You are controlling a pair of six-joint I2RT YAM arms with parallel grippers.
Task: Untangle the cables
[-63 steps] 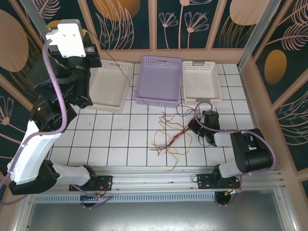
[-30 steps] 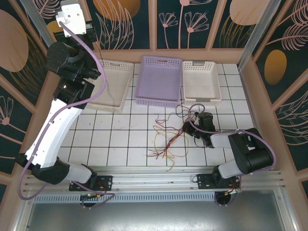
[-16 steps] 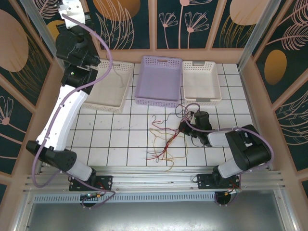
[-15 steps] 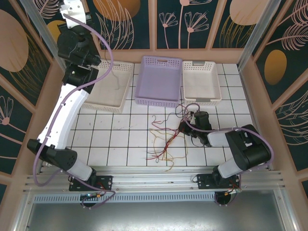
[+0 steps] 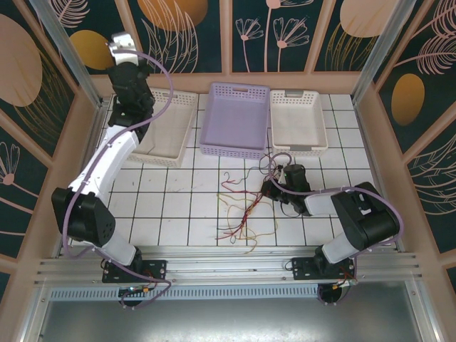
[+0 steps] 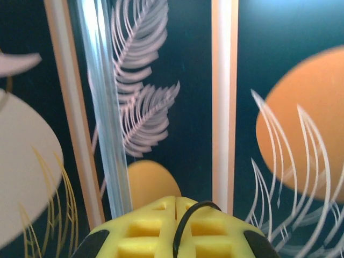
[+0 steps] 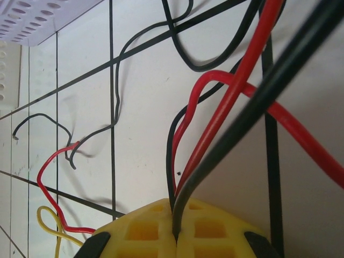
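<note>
Left arm [image 5: 107, 160] upstretched, right gripper [image 7: 174, 236] — pinching cables [image 7: 236, 91]

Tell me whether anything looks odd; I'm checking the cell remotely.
The cables lie in a knotted red, yellow and black heap on the tiles. Odder: the left fingers, high up by the wall, pinch one black wire far from that heap.

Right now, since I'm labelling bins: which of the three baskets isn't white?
The middle basket: it is lavender, whereas the left basket and the right basket are both white.
</note>
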